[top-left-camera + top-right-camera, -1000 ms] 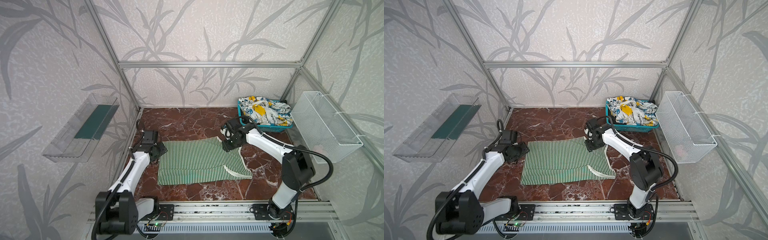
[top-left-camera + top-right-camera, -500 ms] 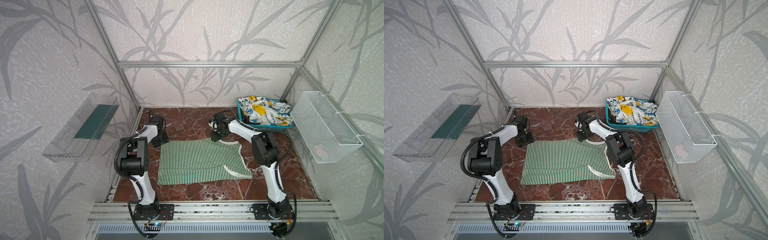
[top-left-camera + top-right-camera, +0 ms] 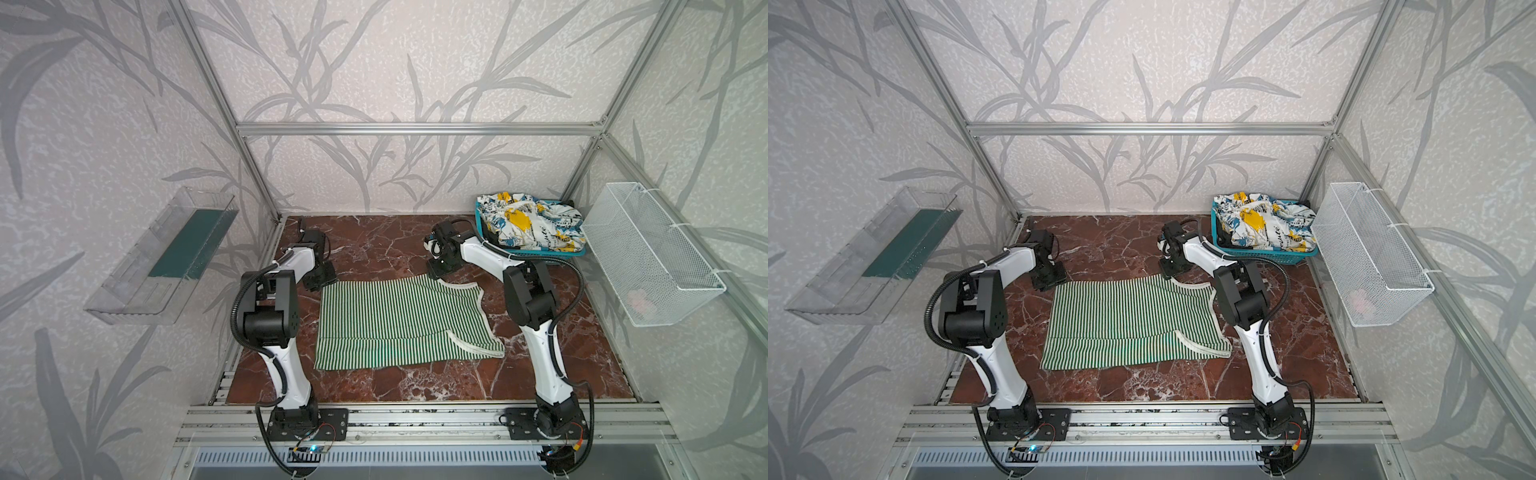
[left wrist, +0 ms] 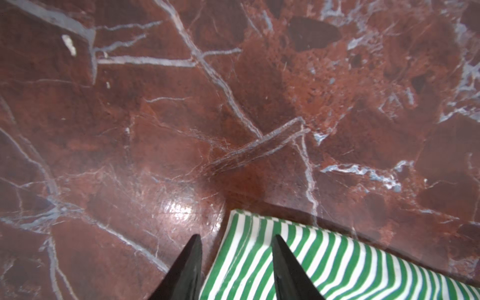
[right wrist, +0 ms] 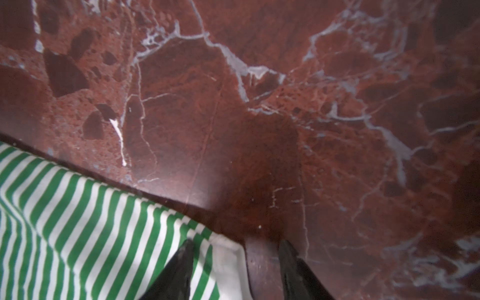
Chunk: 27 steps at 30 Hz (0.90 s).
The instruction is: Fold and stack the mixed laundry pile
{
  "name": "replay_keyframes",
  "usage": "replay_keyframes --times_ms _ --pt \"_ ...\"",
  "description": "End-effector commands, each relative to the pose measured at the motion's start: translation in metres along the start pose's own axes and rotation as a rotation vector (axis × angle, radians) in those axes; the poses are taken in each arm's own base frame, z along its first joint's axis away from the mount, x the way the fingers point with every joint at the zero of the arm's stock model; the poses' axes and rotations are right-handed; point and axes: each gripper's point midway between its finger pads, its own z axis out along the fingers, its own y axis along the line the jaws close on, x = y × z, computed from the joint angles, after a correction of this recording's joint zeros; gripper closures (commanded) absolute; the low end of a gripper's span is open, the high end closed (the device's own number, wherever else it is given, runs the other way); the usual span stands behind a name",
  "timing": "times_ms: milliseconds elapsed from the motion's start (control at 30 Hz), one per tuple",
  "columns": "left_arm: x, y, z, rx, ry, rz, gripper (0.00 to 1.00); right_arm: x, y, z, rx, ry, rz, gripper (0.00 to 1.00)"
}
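Note:
The green-and-white striped garment (image 3: 399,324) (image 3: 1129,320) lies spread flat on the red marble table in both top views. My left gripper (image 3: 321,281) (image 3: 1051,279) stands at its far left corner. In the left wrist view the left gripper (image 4: 237,236) is open, with the striped corner (image 4: 259,259) between the fingers. My right gripper (image 3: 439,271) (image 3: 1172,270) is at the far right corner. It is open too (image 5: 236,241), one finger over the stripes (image 5: 104,228), the other over bare marble. A white printed garment (image 3: 528,224) (image 3: 1262,224) is heaped in a basket.
The teal lattice basket (image 3: 540,252) stands at the back right corner, close behind my right arm. A white wire basket (image 3: 648,257) hangs on the right wall with something small and pinkish (image 3: 640,300) inside. A clear shelf (image 3: 166,257) hangs on the left wall.
Both arms have swung their elbows forward and brought the grippers down onto the striped garment's far corners. Both pairs of jaws have narrowed. The garment has stayed flat.

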Motion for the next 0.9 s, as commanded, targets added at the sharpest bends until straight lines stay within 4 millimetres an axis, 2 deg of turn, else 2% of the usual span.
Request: replay_keyframes --times_ms 0,233,300,567,867 --pt "0.007 0.002 0.009 -0.002 0.042 -0.004 0.62 0.004 0.006 0.005 -0.038 0.034 0.007 0.52" --pt "0.014 0.000 0.019 0.003 0.069 -0.020 0.76 0.005 0.006 0.009 -0.057 0.050 0.019 0.70" --pt "0.014 0.000 0.020 0.010 0.072 -0.024 0.77 0.006 0.006 0.009 -0.059 0.055 0.018 0.76" --pt "0.009 -0.007 0.011 0.050 0.049 -0.032 0.99 -0.003 0.005 -0.004 -0.052 0.020 -0.022 0.92" --pt "0.003 -0.009 -0.015 0.076 0.007 -0.013 1.00 -0.011 0.005 -0.035 -0.029 -0.061 -0.091 1.00"
